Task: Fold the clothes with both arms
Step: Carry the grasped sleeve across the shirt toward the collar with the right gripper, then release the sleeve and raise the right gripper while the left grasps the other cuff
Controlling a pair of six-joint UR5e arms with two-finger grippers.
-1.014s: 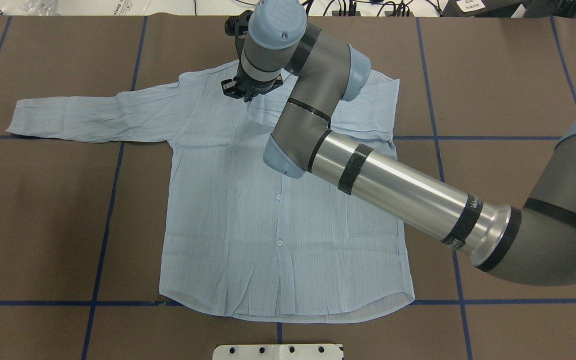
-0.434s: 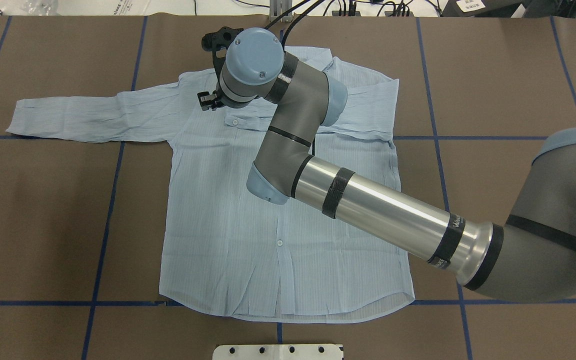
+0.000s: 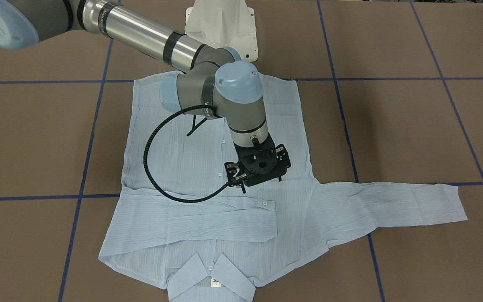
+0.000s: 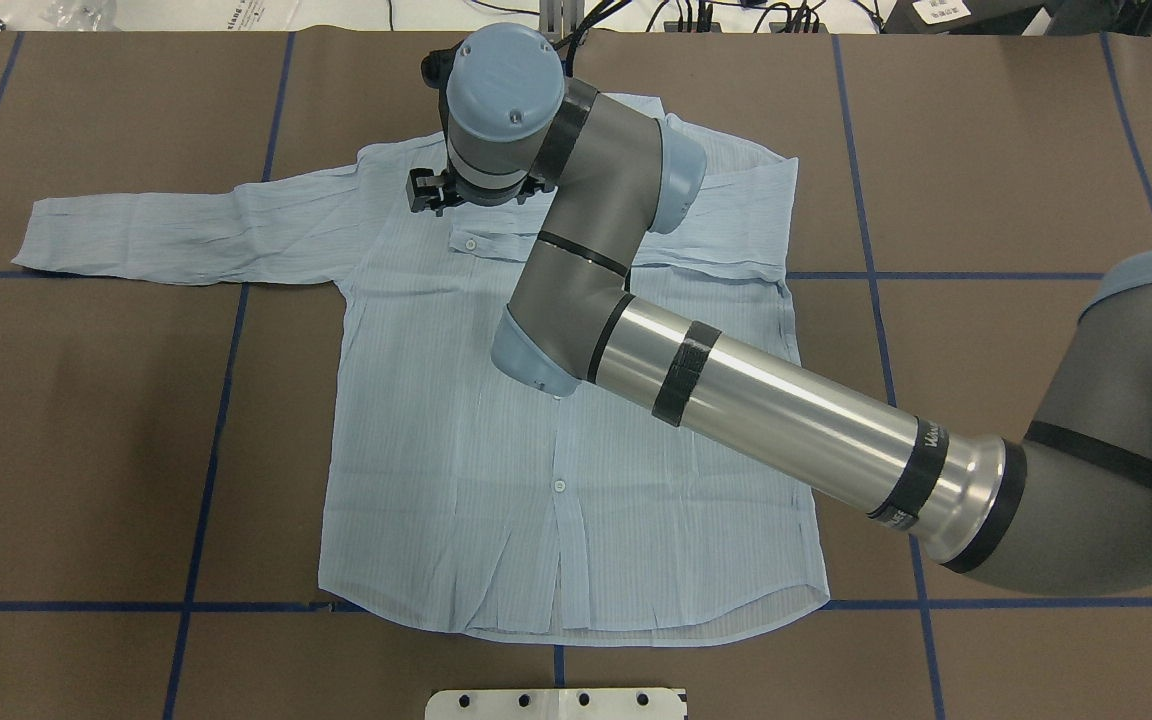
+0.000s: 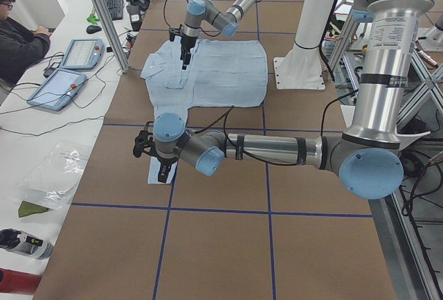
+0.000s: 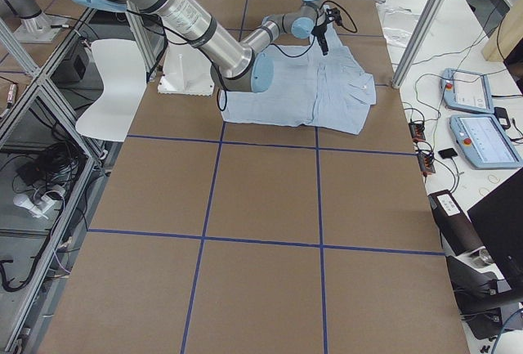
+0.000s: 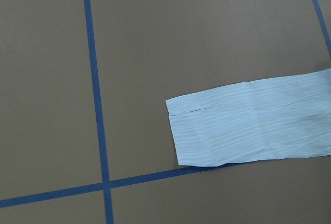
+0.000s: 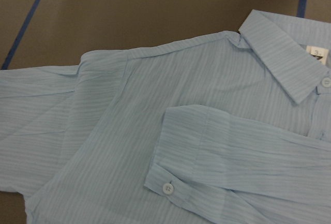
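The pale blue striped shirt lies flat, buttons up, collar at the far side from the robot. One sleeve is folded across the chest, its buttoned cuff lying flat. The other sleeve stretches out sideways, and its cuff end shows in the left wrist view. My right gripper hovers over the chest just past the folded cuff. Its fingers are hidden under the wrist and no cloth hangs from it. My left gripper hovers by the stretched sleeve's end; I cannot tell its state.
The brown table cover carries a grid of blue tape lines. The white pedestal base stands behind the shirt's hem. A person sits at a side bench with tablets and cables.
My right gripper has opened, and the folded sleeve's cuff has come down flat. The rest of the shirt has not moved.
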